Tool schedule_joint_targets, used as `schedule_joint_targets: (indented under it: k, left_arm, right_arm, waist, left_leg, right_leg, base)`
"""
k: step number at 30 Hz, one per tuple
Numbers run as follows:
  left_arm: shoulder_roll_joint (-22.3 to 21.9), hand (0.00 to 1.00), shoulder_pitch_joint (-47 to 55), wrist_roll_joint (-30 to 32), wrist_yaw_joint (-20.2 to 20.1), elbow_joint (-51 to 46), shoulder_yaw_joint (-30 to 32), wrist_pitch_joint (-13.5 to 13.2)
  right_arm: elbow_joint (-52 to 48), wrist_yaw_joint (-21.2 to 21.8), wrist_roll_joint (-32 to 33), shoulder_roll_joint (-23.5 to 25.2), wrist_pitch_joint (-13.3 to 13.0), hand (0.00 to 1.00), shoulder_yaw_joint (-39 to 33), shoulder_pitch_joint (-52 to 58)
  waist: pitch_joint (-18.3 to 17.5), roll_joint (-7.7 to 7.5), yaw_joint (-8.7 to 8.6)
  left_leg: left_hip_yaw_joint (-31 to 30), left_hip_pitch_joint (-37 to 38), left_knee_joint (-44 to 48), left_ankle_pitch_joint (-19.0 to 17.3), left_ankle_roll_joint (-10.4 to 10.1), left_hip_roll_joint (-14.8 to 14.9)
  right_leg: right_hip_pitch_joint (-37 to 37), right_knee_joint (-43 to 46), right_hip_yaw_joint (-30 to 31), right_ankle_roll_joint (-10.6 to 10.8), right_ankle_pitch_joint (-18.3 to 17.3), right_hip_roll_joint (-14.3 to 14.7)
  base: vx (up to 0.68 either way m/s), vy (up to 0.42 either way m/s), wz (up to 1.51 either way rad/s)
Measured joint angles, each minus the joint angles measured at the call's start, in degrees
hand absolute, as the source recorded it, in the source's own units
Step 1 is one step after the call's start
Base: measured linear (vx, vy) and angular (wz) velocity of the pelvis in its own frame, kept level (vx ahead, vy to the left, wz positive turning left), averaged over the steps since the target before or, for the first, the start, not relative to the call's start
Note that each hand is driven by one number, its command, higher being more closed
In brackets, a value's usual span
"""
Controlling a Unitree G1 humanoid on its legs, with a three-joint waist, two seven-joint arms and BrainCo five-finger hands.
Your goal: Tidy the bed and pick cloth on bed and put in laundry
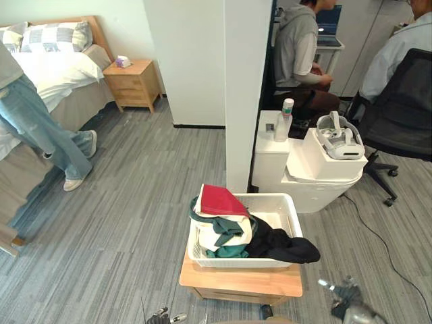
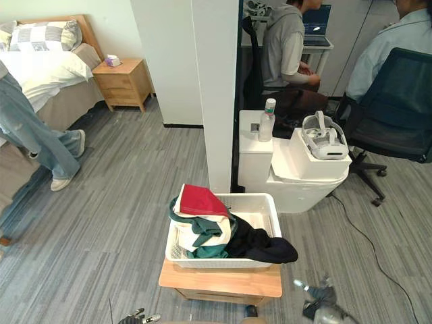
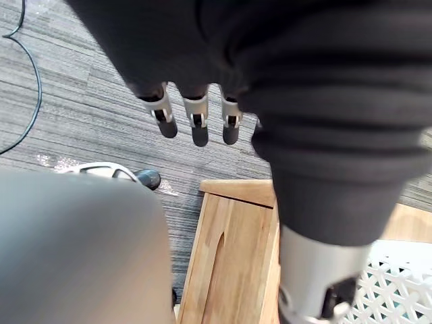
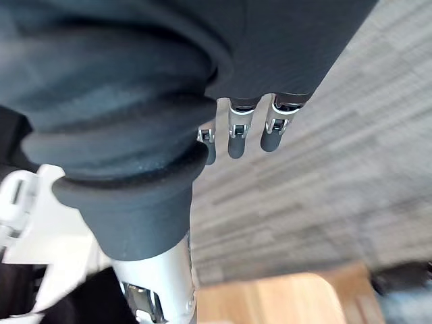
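Left eye view: a white basket [image 1: 291, 210] sits on a low wooden worktop [image 1: 239, 280], heaped with clothes. A red cloth [image 1: 221, 201] lies on top, a green-and-white cloth [image 1: 223, 236] under it, and a black cloth [image 1: 280, 246] spills over the near right rim. The left robot hand [image 1: 164, 316] and right robot hand [image 1: 345, 295] show low down, on either side of the worktop. The bed [image 1: 47, 74] stands far left, with a person [image 1: 40, 128] beside it.

Right eye view: checked pillows [image 2: 44, 34] lie at the bed's head, and a nightstand [image 2: 123, 82] stands next to it. A bottle [image 2: 268, 120] and a headset [image 2: 322, 142] rest on a white cabinet [image 2: 297, 175] behind the basket.

Left wrist view: the left robot hand's fingers [image 3: 197, 125] hang straight over the floor [image 3: 81, 101] near the worktop, holding nothing.

Right wrist view: the right robot hand's fingers [image 4: 236, 138] are straight and empty above the floor.
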Motion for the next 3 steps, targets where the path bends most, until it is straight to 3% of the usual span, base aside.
schedule_joint_targets:
  k: [3]
  left_arm:
    - [-0.1,0.0,-0.1,-0.2,-0.5,0.4,0.1,-0.1]
  right_arm:
    - [1.2,2.8,-0.1,2.0,1.6,0.0,0.7,0.6]
  waist:
    - [-0.1,-0.1,0.31]
  left_leg:
    - [-0.4,-0.1,0.0,-0.2,-0.1,-0.2]
  right_leg:
    - [0.4,-0.7,-0.6,0.0,0.0,-0.2]
  base:
    - [-0.01,-0.004,0.07]
